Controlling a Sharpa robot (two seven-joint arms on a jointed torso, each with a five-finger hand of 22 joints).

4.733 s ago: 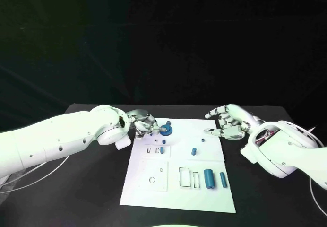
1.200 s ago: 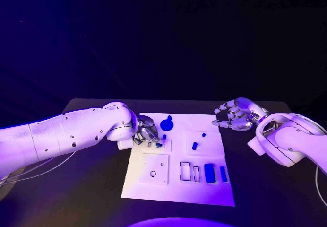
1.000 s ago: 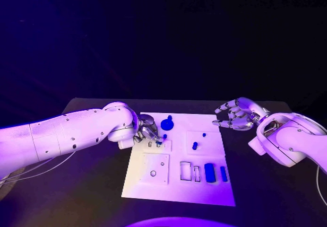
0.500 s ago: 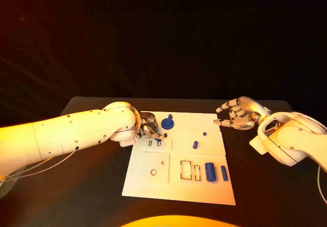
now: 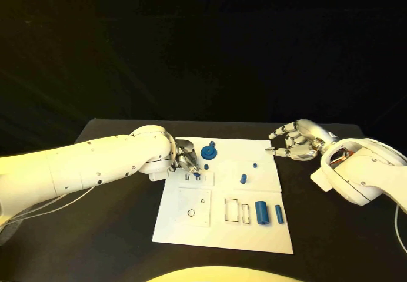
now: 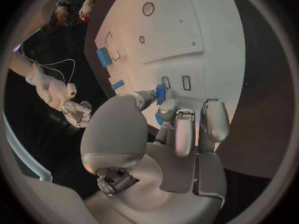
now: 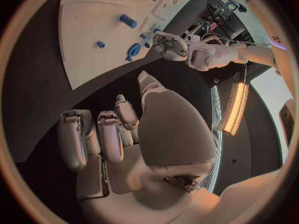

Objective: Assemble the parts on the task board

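Fingers of my left hand [image 5: 185, 160] are pinched on a small blue peg-like part [image 5: 197, 174], holding it low over the pair of little rectangular slots at about ten o'clock on the flat white task board [image 5: 222, 235]. In the left wrist view the same part [image 6: 160, 93] sits between my thumb and fingertips [image 6: 176, 115], right beside those slots. Just past my hand, toward twelve o'clock, a round blue knob-shaped part [image 5: 209, 154] stands on the board. Moving rightward, a short blue pin [image 5: 243, 178] stands near the board's centre, and a fat blue cylinder [image 5: 262, 212] and a thin blue bar [image 5: 278, 214] lie side by side at about four o'clock. My right hand [image 5: 294, 144] hovers off the board's two o'clock corner over the black surface [image 5: 110, 235], fingers loosely curled and apart, holding nothing.

I judge the main risk to be the part going in crooked: my own fingers hide the slot from above, so a small tilt could jam it or flick it out of the pinch. My knuckles are also close to the knob and could bump it.

Compared with several seconds ago, my left hand has dropped from the knob toward the slots, while my right has drawn back off the board's edge.
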